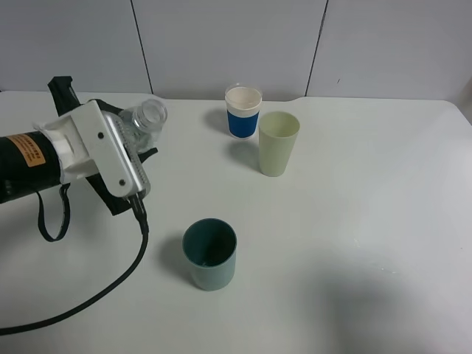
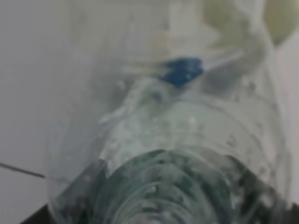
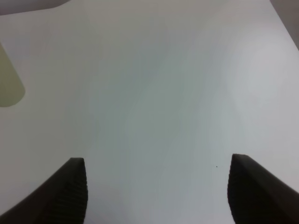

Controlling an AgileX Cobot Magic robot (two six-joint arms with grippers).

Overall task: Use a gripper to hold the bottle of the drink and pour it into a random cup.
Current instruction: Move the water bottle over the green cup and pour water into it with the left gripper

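Note:
My left gripper [image 1: 127, 151], black with white jaw parts and an orange label, is shut on the clear water bottle [image 1: 144, 120] and holds it above the table at the left. The bottle is tilted, its open neck pointing up and to the right. In the left wrist view the bottle [image 2: 168, 154] fills the picture, blurred, with a green tint near the bottom. The dark teal cup [image 1: 210, 253] stands upright at the front middle, below and right of the bottle, apart from it. My right gripper [image 3: 156, 191] is open over bare table; it does not show in the high view.
A blue-and-white cup [image 1: 243, 111] and a pale yellow-green tumbler [image 1: 278, 143] stand at the back middle. The tumbler's edge shows in the right wrist view [image 3: 9, 84]. A black cable [image 1: 110, 291] hangs from the left arm across the white table [image 1: 369, 221].

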